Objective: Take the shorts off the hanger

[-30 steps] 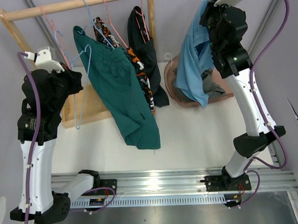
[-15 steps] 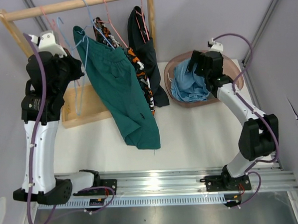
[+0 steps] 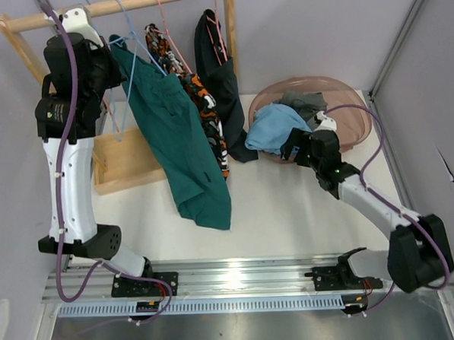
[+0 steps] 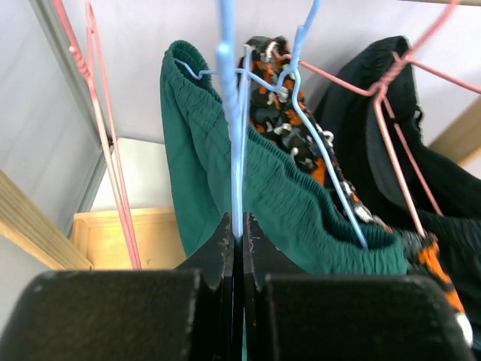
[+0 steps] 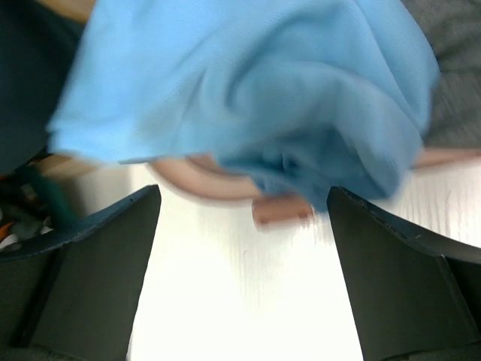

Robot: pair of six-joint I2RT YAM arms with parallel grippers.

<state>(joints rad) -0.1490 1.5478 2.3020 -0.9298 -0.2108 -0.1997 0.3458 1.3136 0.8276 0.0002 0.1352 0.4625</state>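
From above, the left end effector (image 3: 112, 45) has climbed to the rail and now holds an empty blue hanger (image 3: 130, 57) next to the dark teal shorts (image 3: 180, 142). The right end effector (image 3: 290, 147) has let the light blue shorts (image 3: 274, 129) fall over the basket (image 3: 344, 88) rim just ahead of it, near the grey shorts (image 3: 303, 103), and has backed off.

In the left wrist view, the fingers are pinched closed on the blue hanger wire, with the dark teal shorts just beyond.

In the right wrist view, the fingers are spread wide and hold nothing, with the light blue shorts ahead.

Two pairs look done, and the dark teal shorts seem next.
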